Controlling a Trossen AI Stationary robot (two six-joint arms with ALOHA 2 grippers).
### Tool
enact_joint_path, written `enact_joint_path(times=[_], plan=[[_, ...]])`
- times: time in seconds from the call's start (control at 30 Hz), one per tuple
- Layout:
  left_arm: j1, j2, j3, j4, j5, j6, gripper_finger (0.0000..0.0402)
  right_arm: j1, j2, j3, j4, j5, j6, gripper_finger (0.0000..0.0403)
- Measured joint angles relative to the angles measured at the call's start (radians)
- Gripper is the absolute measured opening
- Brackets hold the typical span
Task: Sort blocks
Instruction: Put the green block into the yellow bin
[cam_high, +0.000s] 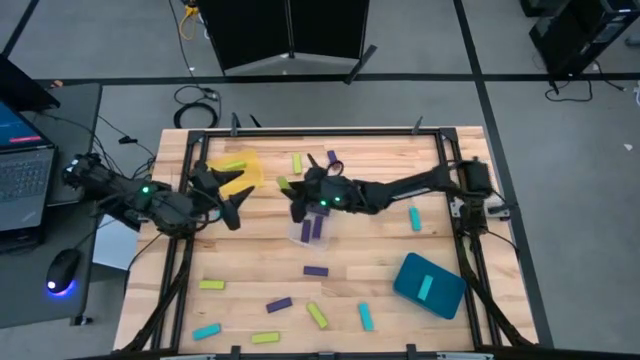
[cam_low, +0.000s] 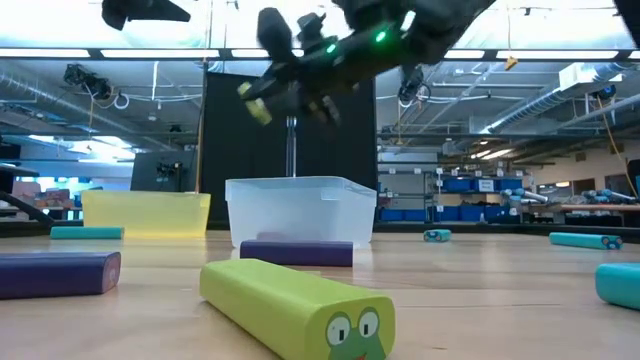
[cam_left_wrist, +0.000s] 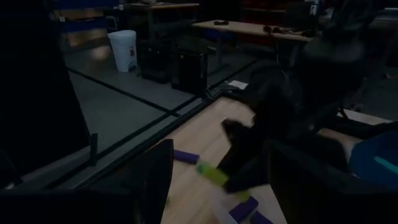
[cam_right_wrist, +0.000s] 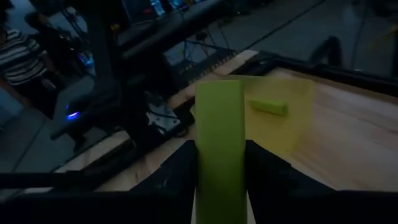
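right hand (cam_right_wrist: 219, 177) grips a seemingly lime-green block (cam_right_wrist: 219, 143).

You are looking at three trays on the bench (cam_high: 400, 250): a yellow tray (cam_high: 252, 160) just beside the left end effector (cam_high: 225, 198), a clear tray (cam_high: 298, 238) right under the right end effector (cam_high: 297, 200), and a teal tray (cam_high: 445, 295) well apart from both.

You are counting seventeen blocks from above. Six lime-green blocks (cam_high: 211, 285) are showing: one sitting between the right end effector's fingers, one lying in the yellow tray, four loose. Six purple blocks (cam_high: 316, 270) are showing, three of them lying in the clear tray. Five cyan blocks (cam_high: 414, 218) are showing, one resting in the teal tray.

Two end effectors are working over the bench.
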Motion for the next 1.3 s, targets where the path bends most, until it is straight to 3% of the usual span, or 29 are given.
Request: enact_joint_path(times=[0.23, 0.4, 0.67, 0.87, 1.13, 1.3], plan=[[-0.028, -0.032, 0.0, -0.017, -0.065, -0.003, 0.0254, -0.062, 0.235, 0.301, 0.036, -0.106, -0.075, 0.0118], [-0.034, -0.034, 0.0, -0.018, -0.09, -0.002, 0.0254, -0.099, 0.394, 0.556, -0.029, -0.147, -0.111, 0.0118], [-0.034, -0.034, 0.0, -0.019, -0.1, -0.001, 0.0254, -0.136, 0.636, 0.9, -0.141, -0.156, -0.146, 0.0118], [-0.034, -0.034, 0.0, -0.021, -0.119, -0.001, 0.0254, -0.163, 0.758, 1.05, -0.219, -0.134, -0.146, 0.012], [-0.034, -0.034, 0.0, -0.028, -0.123, -0.001, 0.0254, -0.174, 0.769, 1.068, -0.276, -0.152, -0.159, 0.0254], [-0.034, -0.034, 0.0, -0.028, -0.127, -0.002, 0.0254, -0.17, 0.735, 1.067, -0.321, -0.164, -0.228, 0.0293]])
